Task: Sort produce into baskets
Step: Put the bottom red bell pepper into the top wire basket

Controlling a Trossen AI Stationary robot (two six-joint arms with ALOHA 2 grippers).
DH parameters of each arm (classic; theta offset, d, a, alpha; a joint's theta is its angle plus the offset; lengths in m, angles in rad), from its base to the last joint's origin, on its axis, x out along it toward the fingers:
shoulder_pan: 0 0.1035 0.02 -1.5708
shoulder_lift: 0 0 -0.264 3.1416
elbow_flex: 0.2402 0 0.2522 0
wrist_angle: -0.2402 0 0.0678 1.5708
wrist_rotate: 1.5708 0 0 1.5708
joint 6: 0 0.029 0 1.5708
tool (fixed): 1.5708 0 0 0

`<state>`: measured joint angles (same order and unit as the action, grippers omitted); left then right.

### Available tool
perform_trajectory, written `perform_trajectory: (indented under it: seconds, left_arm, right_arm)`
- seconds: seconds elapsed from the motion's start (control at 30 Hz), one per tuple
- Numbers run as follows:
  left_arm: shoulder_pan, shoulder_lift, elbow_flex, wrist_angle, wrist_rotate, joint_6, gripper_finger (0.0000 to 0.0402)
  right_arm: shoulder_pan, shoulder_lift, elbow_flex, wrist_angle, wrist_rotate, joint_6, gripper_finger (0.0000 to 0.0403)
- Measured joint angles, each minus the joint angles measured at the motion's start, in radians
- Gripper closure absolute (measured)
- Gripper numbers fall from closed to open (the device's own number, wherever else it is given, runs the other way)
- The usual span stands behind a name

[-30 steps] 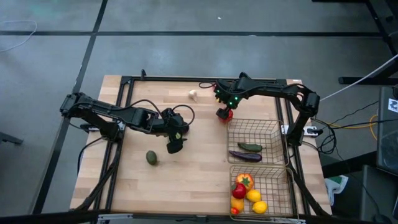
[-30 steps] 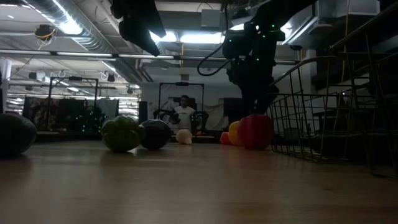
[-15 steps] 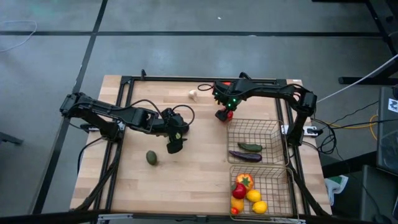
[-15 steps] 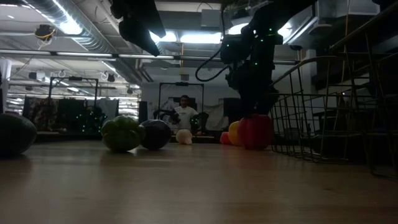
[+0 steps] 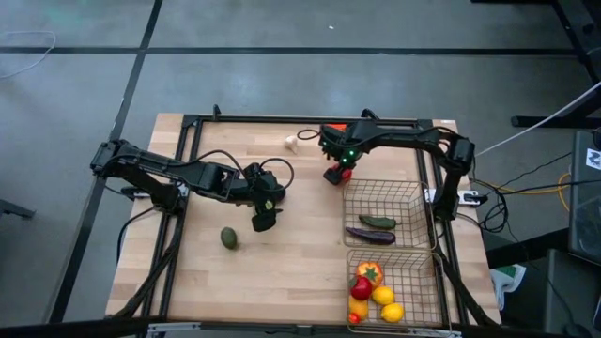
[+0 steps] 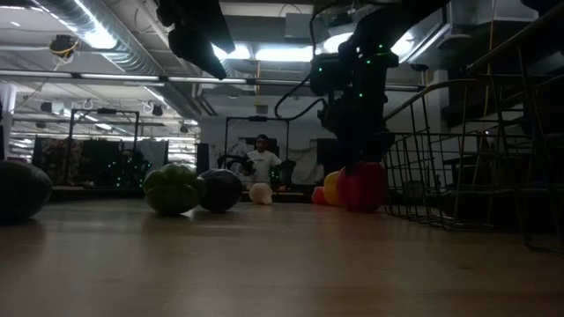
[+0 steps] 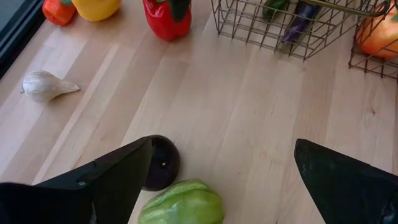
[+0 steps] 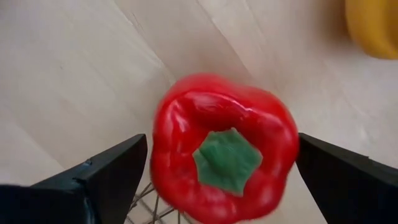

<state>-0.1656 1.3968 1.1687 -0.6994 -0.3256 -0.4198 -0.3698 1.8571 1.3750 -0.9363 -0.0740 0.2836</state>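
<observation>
A red pepper (image 8: pixel 224 165) stands upright on the wooden table just beyond the far basket (image 5: pixel 380 211). My right gripper (image 8: pixel 222 140) points down over it, open, one finger on either side and touching nothing. My left gripper (image 7: pixel 224 143) hangs open above the table's middle, over a green pepper (image 7: pixel 183 202) and a dark purple piece (image 7: pixel 161 163). A white garlic (image 5: pixel 291 143) lies toward the far edge, and an avocado (image 5: pixel 228 238) toward the near left. A yellow pepper (image 8: pixel 373 25) sits close to the red one.
The far basket holds an eggplant (image 5: pixel 369 235) and a green piece (image 5: pixel 377 222). The near basket (image 5: pixel 399 263) holds red, orange and yellow pieces. A small red-orange piece (image 7: pixel 59 10) sits beside the yellow pepper. Bare wood lies at the near left.
My right gripper has sunk a little toward the red pepper and stayed open.
</observation>
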Motion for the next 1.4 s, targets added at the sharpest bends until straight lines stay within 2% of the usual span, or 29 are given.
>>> perform_trajectory:
  seconds: [0.37, 1.07, 1.4]
  left_arm:
    - [0.000, 0.000, 0.000, 0.000, 0.000, 0.000, 0.0011]
    - [0.000, 0.000, 0.000, 0.000, 0.000, 0.000, 0.0011]
    - [0.000, 0.000, 0.000, 0.000, 0.000, 0.000, 0.0011]
  right_arm:
    - [0.010, 0.027, 0.000, 0.054, 0.014, 0.000, 0.0003]
    - [0.011, 0.027, 0.000, 0.046, 0.021, -0.028, 0.0004]
    - [0.011, 0.027, 0.000, 0.048, 0.021, -0.027, 0.0071]
